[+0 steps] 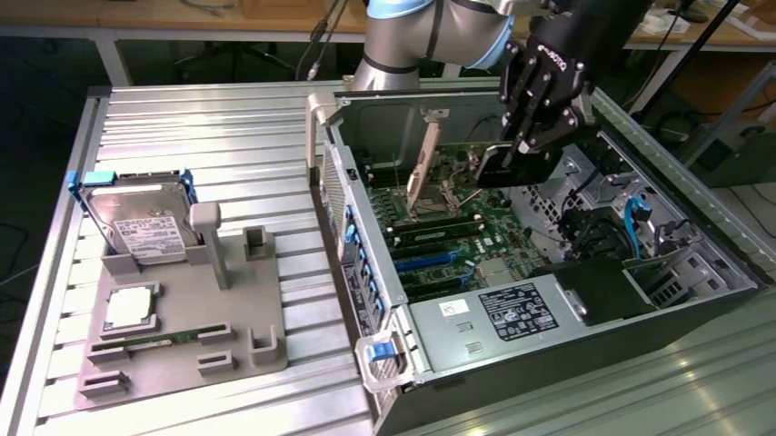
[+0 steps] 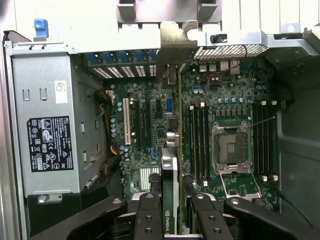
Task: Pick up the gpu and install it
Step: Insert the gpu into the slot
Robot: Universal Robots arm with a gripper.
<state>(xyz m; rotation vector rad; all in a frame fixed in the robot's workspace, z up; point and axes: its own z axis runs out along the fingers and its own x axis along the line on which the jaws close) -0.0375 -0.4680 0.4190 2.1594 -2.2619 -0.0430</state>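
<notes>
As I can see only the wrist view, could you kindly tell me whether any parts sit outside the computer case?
Observer: Yes, a hard drive stands upright in a grey fixture at the exterior view's left of the case.
Operator: Anything else in it?
Observer: A memory stick lies flat, nearer the camera than the drive.
Operator: Anything between them?
Observer: A square silver chip lies there.

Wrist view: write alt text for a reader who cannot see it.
The fingers clamp a graphics card edge-on over the green motherboard inside an open computer case. Its silver bracket points toward the case's slotted back wall; a grey labelled power supply sits alongside.
</notes>
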